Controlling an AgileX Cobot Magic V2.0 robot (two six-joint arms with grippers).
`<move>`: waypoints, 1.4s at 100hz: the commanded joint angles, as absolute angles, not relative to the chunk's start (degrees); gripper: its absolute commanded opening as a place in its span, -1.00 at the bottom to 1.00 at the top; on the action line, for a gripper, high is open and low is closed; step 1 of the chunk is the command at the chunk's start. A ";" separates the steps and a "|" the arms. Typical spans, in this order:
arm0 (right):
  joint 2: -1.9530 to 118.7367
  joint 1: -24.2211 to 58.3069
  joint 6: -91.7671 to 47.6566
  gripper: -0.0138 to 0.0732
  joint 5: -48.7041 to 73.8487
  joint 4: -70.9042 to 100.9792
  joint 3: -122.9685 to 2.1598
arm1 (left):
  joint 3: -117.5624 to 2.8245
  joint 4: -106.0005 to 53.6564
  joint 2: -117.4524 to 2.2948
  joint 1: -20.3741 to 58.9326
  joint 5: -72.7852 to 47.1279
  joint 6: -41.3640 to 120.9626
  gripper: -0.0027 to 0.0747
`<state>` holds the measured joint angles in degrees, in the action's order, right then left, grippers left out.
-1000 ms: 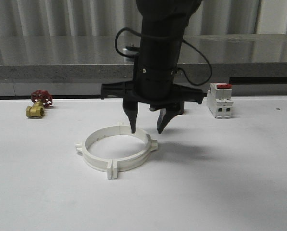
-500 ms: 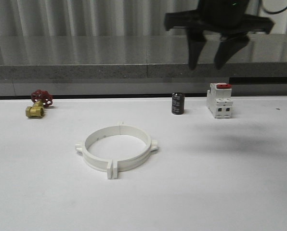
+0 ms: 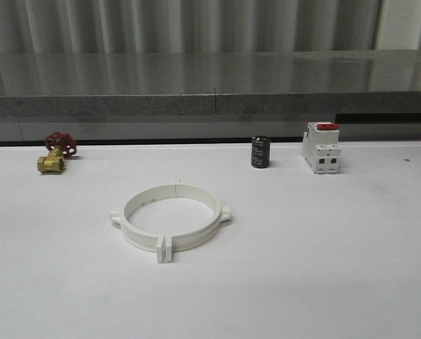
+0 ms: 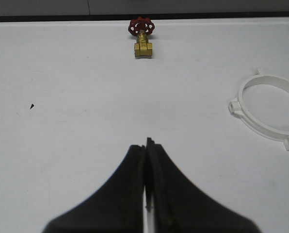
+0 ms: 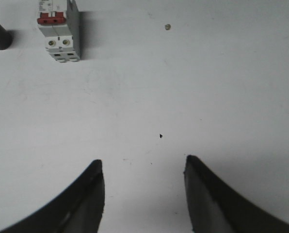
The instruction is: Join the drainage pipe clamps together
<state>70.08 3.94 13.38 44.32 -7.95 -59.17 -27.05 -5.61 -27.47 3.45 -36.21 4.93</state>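
White table in front, flat and bare-looking. Behind it, long grey stone ledge, shiny on top, speckled along front edge. Dark gap under ledge. Back wall pale, ribbed like curtain. Soft, even light.

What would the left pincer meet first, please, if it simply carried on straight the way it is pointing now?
Most likely the table top, short of the brass valve with the red handwheel, which lies almost dead ahead of the shut left pincer across bare white table. The joined clamp ring sits off to one side, outside that line. Depth is uncertain.
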 commanded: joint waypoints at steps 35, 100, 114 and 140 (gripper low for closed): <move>43.59 3.42 12.33 -0.33 39.98 -7.57 -41.12 | -28.44 -6.38 -27.55 3.28 -32.30 5.00 -0.99; 34.96 3.42 12.33 -0.84 39.99 -7.99 -37.76 | -28.44 -6.38 -27.55 3.28 -32.30 5.00 -0.99; 34.96 3.42 12.33 -0.84 39.99 -7.99 -37.76 | -28.44 -6.38 -27.55 3.28 -32.30 5.00 -0.99; 34.96 3.42 12.33 -0.84 39.99 -8.08 -37.65 | -28.44 -6.38 -27.55 3.28 -32.30 5.00 -0.99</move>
